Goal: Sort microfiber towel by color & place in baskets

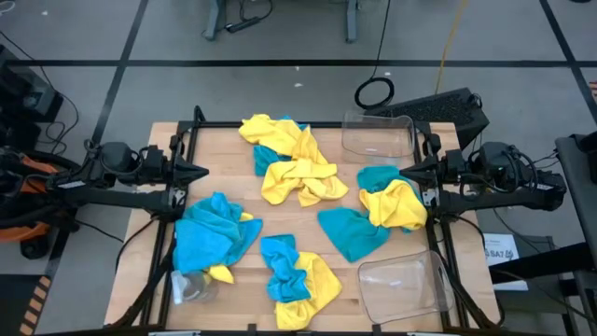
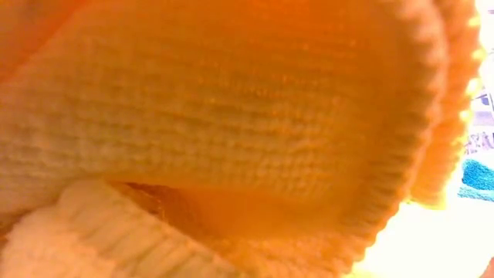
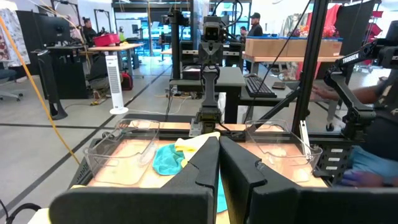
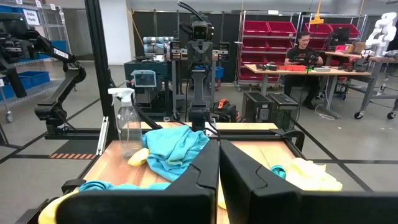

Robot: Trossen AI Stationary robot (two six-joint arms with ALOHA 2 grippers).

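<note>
Two dark arms, black wedge-shaped fingers [image 3: 205, 168]

left pincer [image 1: 201, 172] closed, right pincer [image 1: 406, 170] closed

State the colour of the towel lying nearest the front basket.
Turquoise blue towel, clearest in the high view, just behind the basket.

A pale wooden surface [image 1: 336, 266] carries loose heaps of yellow and turquoise microfiber towels [image 1: 297, 170] spread across its middle. Two clear baskets rest on it, one [image 1: 378, 136] at the far right corner, the other [image 1: 404, 287] at the near right. A clear spray bottle [image 1: 191, 287] sits near-left.
</note>
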